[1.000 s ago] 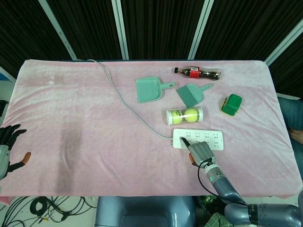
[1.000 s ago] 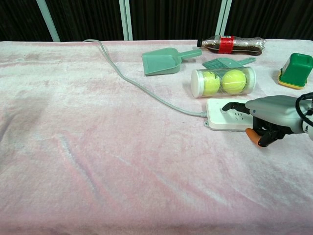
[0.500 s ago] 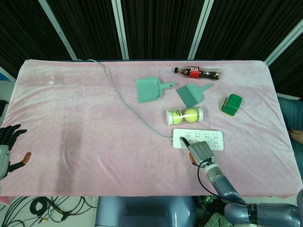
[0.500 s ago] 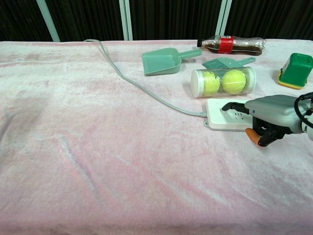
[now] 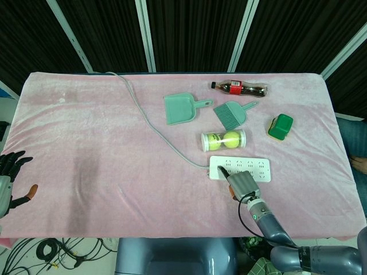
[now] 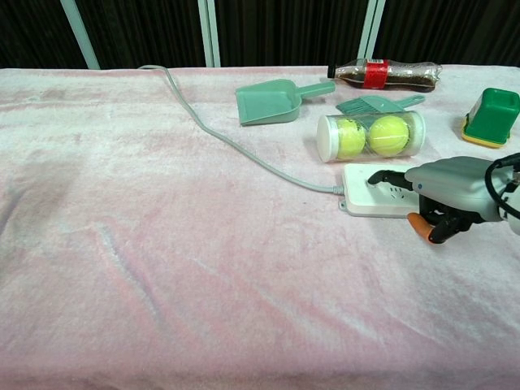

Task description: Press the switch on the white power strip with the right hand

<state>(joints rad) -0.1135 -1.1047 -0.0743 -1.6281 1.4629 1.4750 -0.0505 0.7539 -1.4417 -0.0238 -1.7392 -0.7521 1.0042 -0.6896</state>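
Note:
The white power strip (image 5: 246, 167) (image 6: 367, 199) lies flat on the pink cloth at the front right, its grey cord running off its left end. My right hand (image 5: 241, 183) (image 6: 445, 187) sits over its front left part. One black fingertip (image 5: 222, 170) (image 6: 376, 175) reaches out onto the strip's left end, where the switch is; the other fingers are curled under the palm and hold nothing. At the table's front left edge, my left hand (image 5: 10, 177) hovers with its fingers apart and holds nothing.
A clear tube of tennis balls (image 5: 223, 139) (image 6: 370, 136) lies just behind the strip. Further back are a green dustpan (image 5: 180, 108), a green brush (image 5: 232, 113), a cola bottle (image 5: 239, 88) and a green box (image 5: 280, 126). The grey cord (image 5: 150, 122) crosses to the back left.
My right hand has edged slightly leftward along the strip, its fingertip staying on the left end. Nothing else has moved.

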